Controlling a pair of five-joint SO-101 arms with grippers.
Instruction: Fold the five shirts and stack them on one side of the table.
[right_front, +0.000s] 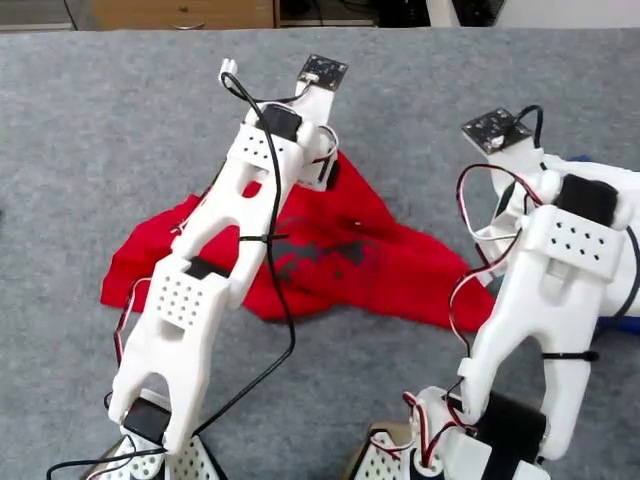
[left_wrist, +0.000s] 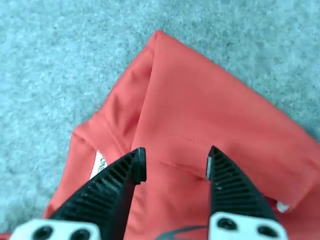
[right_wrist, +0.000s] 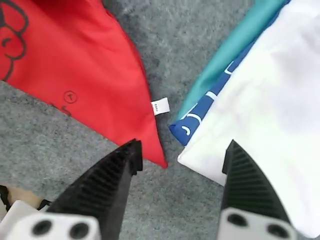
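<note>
shirts in sight number four: one red shirt (right_front: 340, 255) lies rumpled and partly spread at the middle of the table, and three more sit together at the right side, a white shirt (right_wrist: 270, 90) on top, a blue shirt (right_wrist: 200, 112) under its edge and a teal shirt (right_wrist: 225, 55) beside that. the red shirt's pointed corner ends just beside the white one, not touching it, with a small white tag (right_wrist: 160, 106) at its hem. arms number two. the left arm (right_front: 220, 240) stretches across the red shirt and hides a strip of it in the high view; the left gripper (left_wrist: 176, 157) hangs over the cloth near the collar, fingers spread moderately with nothing between them. a white label (left_wrist: 99, 164) shows inside that collar. the right arm (right_front: 545, 290) stands in front of the pile at the right and covers most of it in the high view; the right gripper (right_wrist: 183, 150) is spread wide and empty over bare surface between the red corner and the white shirt. one black cable (right_front: 275, 250) runs along the left arm. the table (right_front: 100, 130) is covered in grey felt-like fabric. beyond its far edge stands wooden furniture (right_front: 185, 12).
</note>
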